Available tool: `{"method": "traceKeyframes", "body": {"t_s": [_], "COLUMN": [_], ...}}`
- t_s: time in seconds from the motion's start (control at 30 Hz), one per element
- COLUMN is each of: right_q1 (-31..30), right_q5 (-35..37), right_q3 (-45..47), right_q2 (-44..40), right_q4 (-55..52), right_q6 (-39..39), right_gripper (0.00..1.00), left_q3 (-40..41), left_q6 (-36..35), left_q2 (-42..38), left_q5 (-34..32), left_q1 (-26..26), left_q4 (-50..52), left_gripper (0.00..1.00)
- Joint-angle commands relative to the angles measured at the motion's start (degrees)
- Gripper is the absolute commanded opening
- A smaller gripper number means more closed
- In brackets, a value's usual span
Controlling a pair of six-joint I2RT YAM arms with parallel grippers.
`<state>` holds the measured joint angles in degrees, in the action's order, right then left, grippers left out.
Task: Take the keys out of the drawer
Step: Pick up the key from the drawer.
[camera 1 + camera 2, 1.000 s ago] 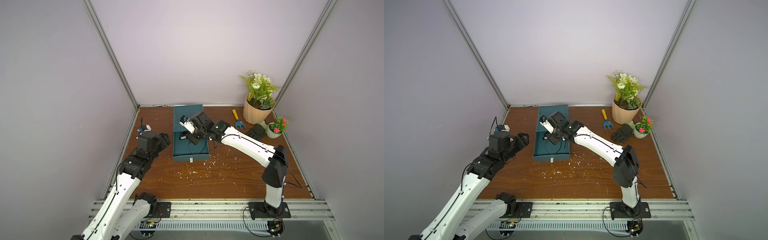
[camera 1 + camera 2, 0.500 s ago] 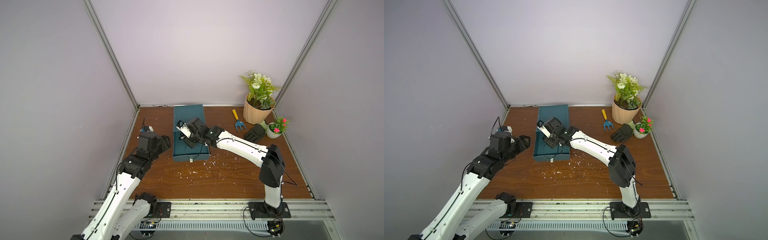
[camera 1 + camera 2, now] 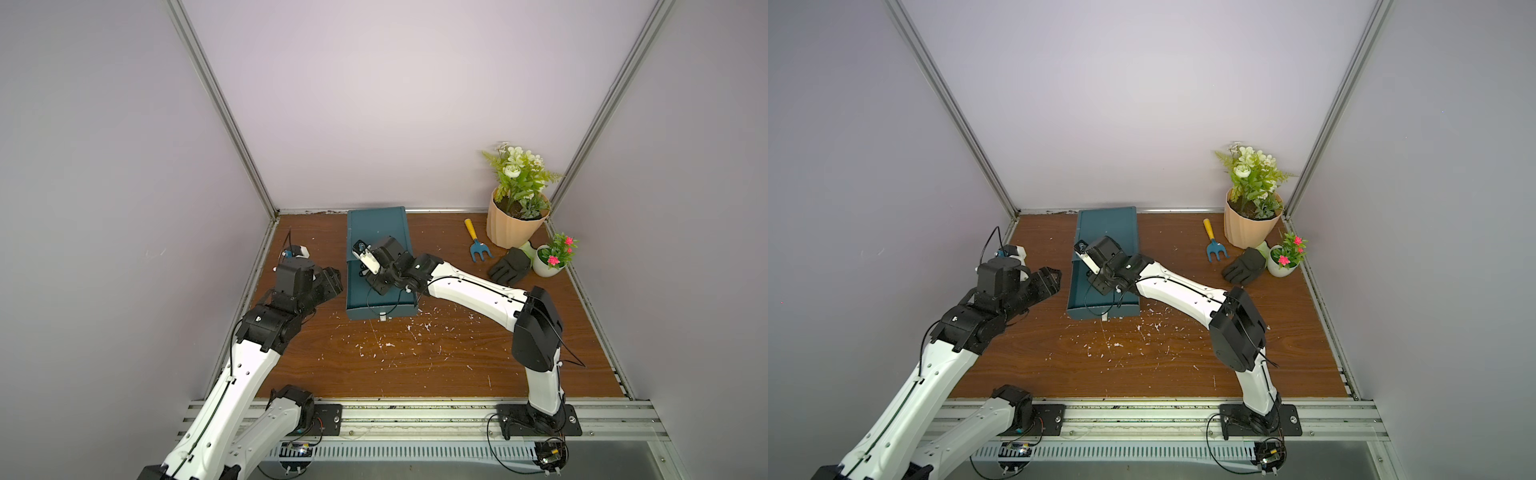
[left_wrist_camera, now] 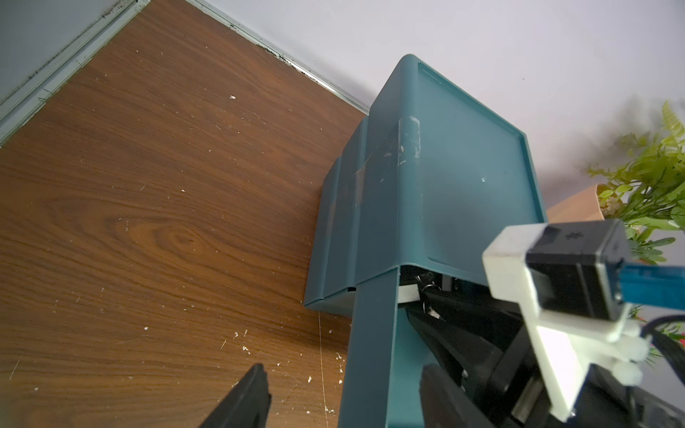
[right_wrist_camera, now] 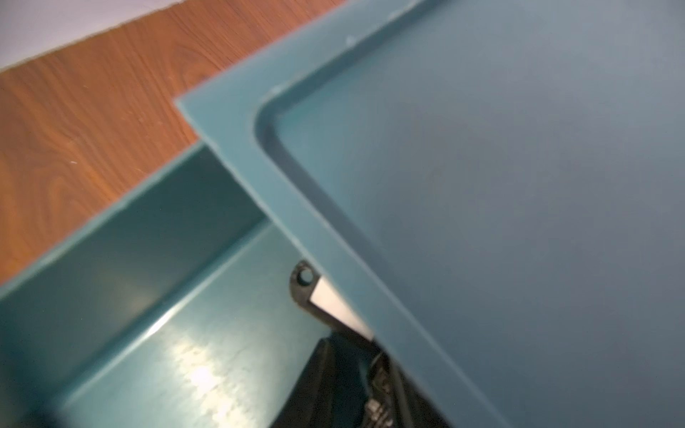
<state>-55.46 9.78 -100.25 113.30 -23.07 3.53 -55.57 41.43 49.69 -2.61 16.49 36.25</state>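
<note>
On the wooden surface [image 3: 415, 365], below the teal cabinet [image 3: 376, 228] lip, the open drawer [image 3: 380, 311] holds the right jaws, apart or together I cannot tell, at the keys [image 5: 302, 296]. I would pinch low and draw straight back, clear of that overhang. The left jaws hang apart near the drawer's side; flowerpot [image 3: 513, 226], glove [image 3: 510, 270] and garden fork [image 3: 478, 247] lie well clear.

Keys [image 5: 301, 294] lie in the drawer [image 3: 355, 291] — fork [image 3: 478, 247], then glove [image 3: 510, 269], well to its right.
</note>
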Motion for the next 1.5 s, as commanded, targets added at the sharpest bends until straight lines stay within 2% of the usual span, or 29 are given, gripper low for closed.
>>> {"method": "traceKeyframes", "body": {"t_s": [0.0,0.13,0.57,0.8,1.13,1.33,1.47], "right_q1": [0.18,0.18,0.31,0.37,0.42,0.45,0.44], "right_q5": [-6.02,-9.51,-4.79,-4.29,0.45,0.76,-1.21], "right_q3": [2.73,3.46,-6.94,-3.82,-2.42,-2.58,-2.71], "right_q2": [-4.11,-6.1,-2.67,-3.1,-1.37,0.12,0.43], "right_q4": [-1.01,-1.78,-3.21,-3.56,-4.39,-4.74,-5.23], "right_q6": [-2.6,-2.39,-1.68,-0.98,-0.89,-0.89,-0.72], "right_gripper": [0.26,0.23,0.29,0.39,0.39,0.39,0.35], "left_q3": [-1.54,-1.07,-0.61,-1.15,-1.56,-1.82,-1.82], "left_q6": [-1.73,-1.48,-2.04,-4.18,-7.14,-7.68,-7.68], "left_q2": [-0.19,-0.38,-1.35,-1.12,-0.91,-0.39,-0.65], "left_q5": [0.41,0.72,2.36,3.76,4.37,4.98,4.8], "left_q1": [-0.65,-0.67,-0.64,-0.67,-0.66,-0.65,-0.67], "left_q4": [0.88,0.75,1.54,1.04,0.94,1.1,1.1], "left_gripper": [0.7,0.7,0.7,0.7,0.71,0.71,0.71]}}
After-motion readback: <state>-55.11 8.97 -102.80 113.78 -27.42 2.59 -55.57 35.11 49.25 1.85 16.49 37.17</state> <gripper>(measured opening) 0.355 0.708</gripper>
